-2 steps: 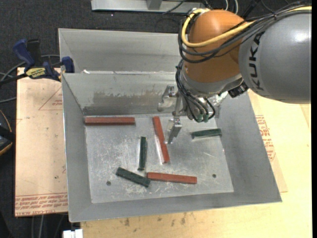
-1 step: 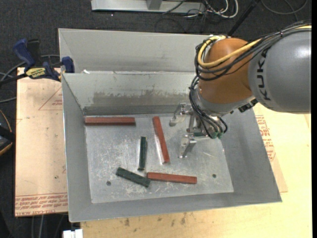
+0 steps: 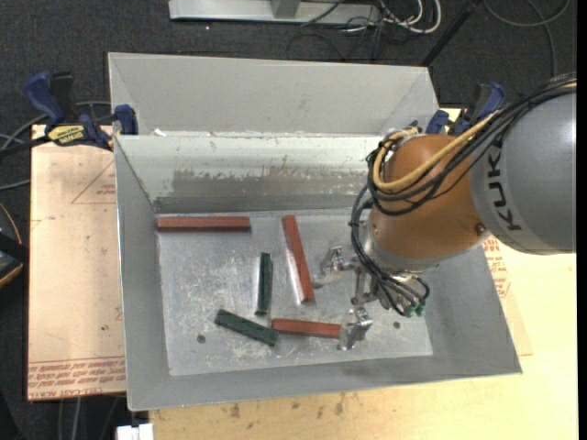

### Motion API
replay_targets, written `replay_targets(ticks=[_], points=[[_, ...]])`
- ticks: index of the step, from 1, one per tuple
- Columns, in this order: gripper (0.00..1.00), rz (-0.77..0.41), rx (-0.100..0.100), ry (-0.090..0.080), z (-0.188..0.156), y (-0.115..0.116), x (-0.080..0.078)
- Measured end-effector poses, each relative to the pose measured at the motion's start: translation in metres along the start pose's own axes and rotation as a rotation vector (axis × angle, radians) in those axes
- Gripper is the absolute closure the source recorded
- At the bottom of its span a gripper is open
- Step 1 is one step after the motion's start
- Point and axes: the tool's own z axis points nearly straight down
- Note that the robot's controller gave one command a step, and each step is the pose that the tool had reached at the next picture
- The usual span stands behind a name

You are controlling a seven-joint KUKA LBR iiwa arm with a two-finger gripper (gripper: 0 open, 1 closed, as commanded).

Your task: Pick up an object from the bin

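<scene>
Five sticks (image 3: 264,282) lie loose in the bin (image 3: 138,273); the hand (image 3: 344,296) is down among them, fingers apart, holding nothing; nearest is the red stick (image 3: 301,327) at the front; grabbing and lifting are left.

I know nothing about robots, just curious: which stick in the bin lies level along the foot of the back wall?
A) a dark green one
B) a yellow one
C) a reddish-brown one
C: the reddish-brown stick lies level at the foot of the back wall, towards the left, while the two dark green sticks lie nearer the front.
</scene>
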Motion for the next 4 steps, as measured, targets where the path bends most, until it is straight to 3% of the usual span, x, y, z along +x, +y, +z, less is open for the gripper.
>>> replay_targets(ticks=[1,2,3,4], points=[[0.0,0.121,0.001,-0.008,0.004,-0.018,-0.007],[0.0,0.053,0.001,-0.011,0.067,-0.004,0.01],[1.0,0.039,0.0,-0.007,0.076,-0.003,0.012],[1.0,0.038,0.0,-0.007,0.076,-0.003,0.012]])
